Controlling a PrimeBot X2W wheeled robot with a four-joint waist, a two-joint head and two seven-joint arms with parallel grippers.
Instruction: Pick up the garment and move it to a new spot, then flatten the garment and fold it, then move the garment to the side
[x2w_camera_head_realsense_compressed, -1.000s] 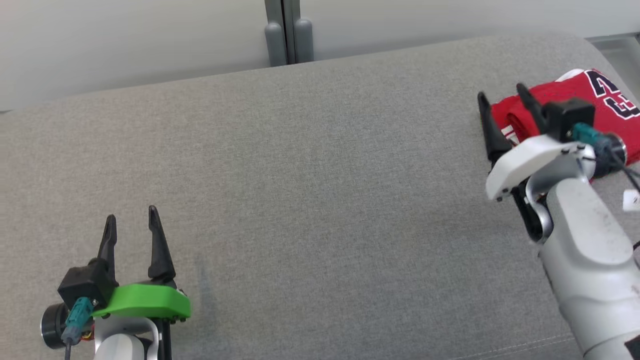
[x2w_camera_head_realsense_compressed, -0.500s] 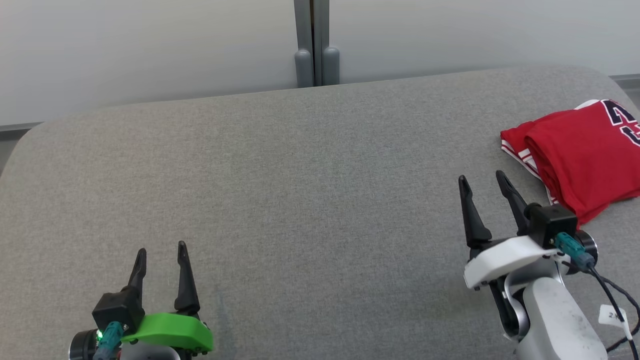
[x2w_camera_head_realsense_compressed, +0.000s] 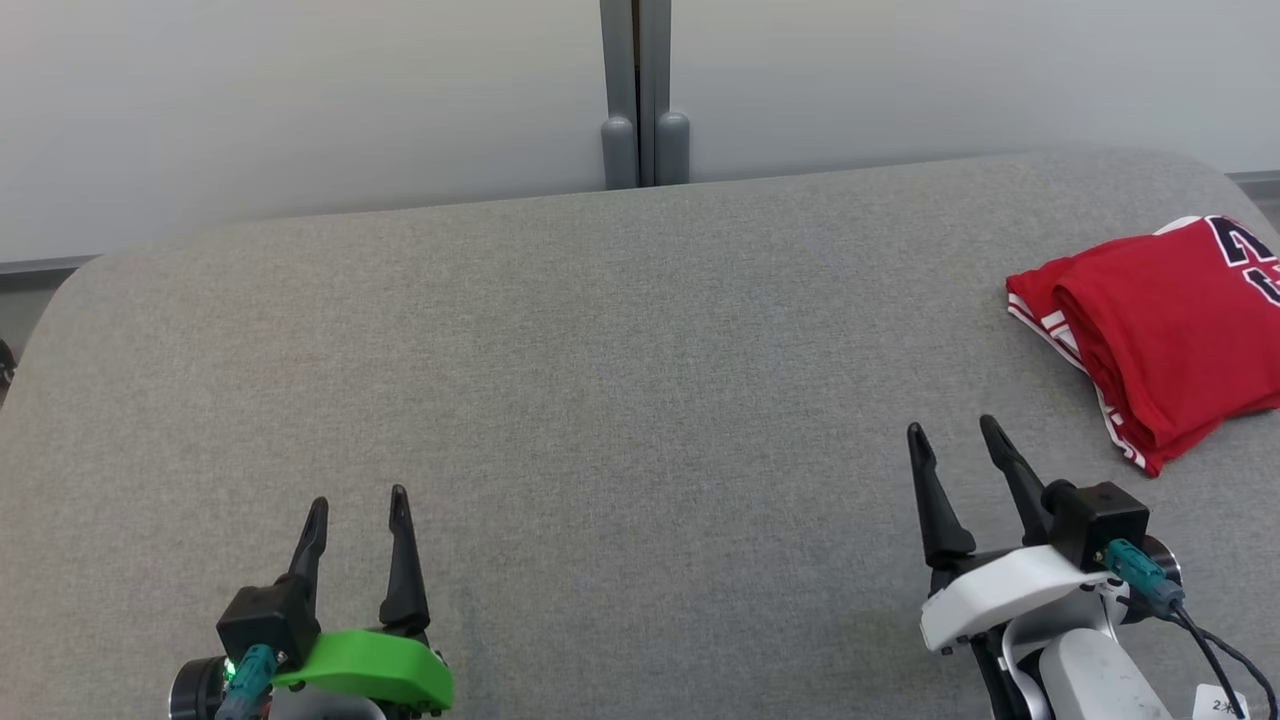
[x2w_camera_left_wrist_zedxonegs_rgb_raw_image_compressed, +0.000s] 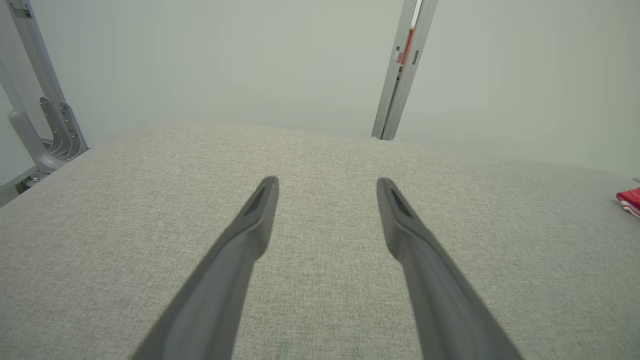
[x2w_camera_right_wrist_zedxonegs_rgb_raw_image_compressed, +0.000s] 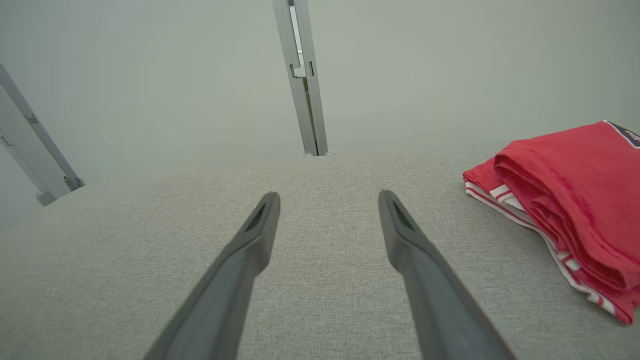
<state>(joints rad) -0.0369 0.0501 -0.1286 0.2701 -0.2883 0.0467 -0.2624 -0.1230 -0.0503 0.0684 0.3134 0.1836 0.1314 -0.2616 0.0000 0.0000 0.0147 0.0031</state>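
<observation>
Garment (x2w_camera_head_realsense_compressed: 1160, 320), a red jersey folded into a thick stack, lay at about three o'clock in the head view, near the right rounded corner of the cushion (x2w_camera_head_realsense_compressed: 620, 350), and neither gripper held it.

The left gripper (x2w_camera_head_realsense_compressed: 358, 497) sat at seven o'clock in that view. Its two dark fingers were spread wide and pointed toward twelve, with nothing between them. The right gripper (x2w_camera_head_realsense_compressed: 951, 427) sat at five o'clock, just as wide and just as empty. From it the garment lay at roughly two o'clock, near but clearly apart. The right wrist view put the stack at three o'clock, its rolled fold turned toward the fingers and a white-and-red striped hem along its underside. Dark numerals showed on the layer at the head view's right edge. In the left wrist view a sliver of red showed at three o'clock, well apart from those fingers.

Under both grippers spread grey woven upholstery, flat on top and rounded at its corners. Beyond its far edge, at twelve o'clock, stood pale wall panels (x2w_camera_head_realsense_compressed: 300, 100) joined by a grey vertical post (x2w_camera_head_realsense_compressed: 640, 90) with two rounded caps at its foot. In the left wrist view a grey metal bracket (x2w_camera_left_wrist_zedxonegs_rgb_raw_image_compressed: 45, 135) stood at nine o'clock beside the cushion's corner.
</observation>
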